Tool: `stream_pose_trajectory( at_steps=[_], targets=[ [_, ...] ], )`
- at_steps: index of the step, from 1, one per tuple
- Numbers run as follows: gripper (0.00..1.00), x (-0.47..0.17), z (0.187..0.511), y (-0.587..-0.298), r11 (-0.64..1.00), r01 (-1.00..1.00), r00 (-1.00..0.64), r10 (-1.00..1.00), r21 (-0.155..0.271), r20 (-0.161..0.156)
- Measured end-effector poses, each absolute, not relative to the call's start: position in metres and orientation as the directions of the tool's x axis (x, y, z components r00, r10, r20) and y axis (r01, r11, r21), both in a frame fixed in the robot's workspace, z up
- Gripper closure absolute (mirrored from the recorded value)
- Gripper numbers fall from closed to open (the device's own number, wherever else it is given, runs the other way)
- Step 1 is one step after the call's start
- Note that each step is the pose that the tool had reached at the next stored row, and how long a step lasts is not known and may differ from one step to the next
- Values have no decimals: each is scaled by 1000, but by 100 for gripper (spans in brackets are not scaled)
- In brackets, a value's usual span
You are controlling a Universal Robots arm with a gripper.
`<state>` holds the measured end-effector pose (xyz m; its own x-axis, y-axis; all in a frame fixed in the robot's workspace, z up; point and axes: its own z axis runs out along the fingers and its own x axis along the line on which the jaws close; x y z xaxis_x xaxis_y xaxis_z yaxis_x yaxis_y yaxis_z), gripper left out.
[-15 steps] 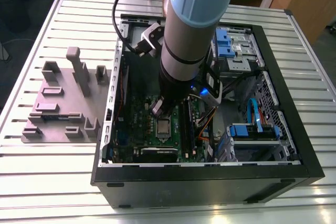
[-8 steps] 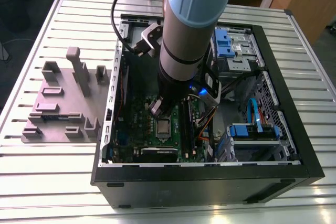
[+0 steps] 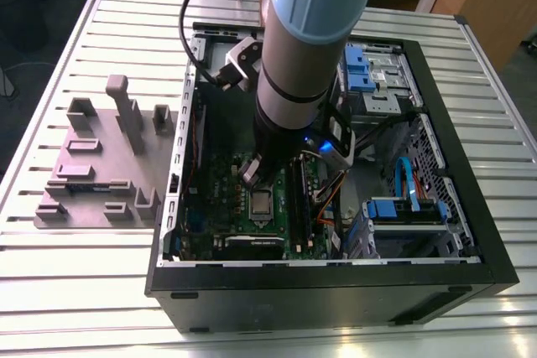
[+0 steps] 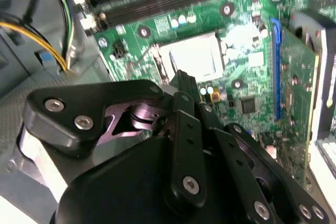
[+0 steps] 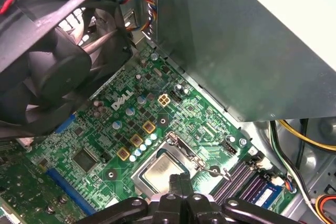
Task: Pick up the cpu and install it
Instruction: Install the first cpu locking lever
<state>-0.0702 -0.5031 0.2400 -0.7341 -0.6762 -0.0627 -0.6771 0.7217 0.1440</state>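
Cpu [image 5: 161, 173] sits in green motherboard [image 5: 100, 135] socket.

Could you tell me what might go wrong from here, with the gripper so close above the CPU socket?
1. The cpu already lies in the socket; the gripper sits just above it, so pressing down might tilt it or bend contacts.
2. The metal retention lever stands beside the socket, and the gripper could snag it.
3. The case fan and the yellow and black wires crowd the arm's path.

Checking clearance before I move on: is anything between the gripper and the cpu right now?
Nothing visible is. The cpu already lies in the socket frame on the green circuit board, and the gripper sits just above its edge, with no cable or part between them.
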Motion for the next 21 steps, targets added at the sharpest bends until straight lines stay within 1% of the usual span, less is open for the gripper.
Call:
stream_pose_trajectory(
  at_steps=[21],
  targets=[
    [90, -64, 240, -503, 721, -677, -734, -677, 144, -63]
  ],
)
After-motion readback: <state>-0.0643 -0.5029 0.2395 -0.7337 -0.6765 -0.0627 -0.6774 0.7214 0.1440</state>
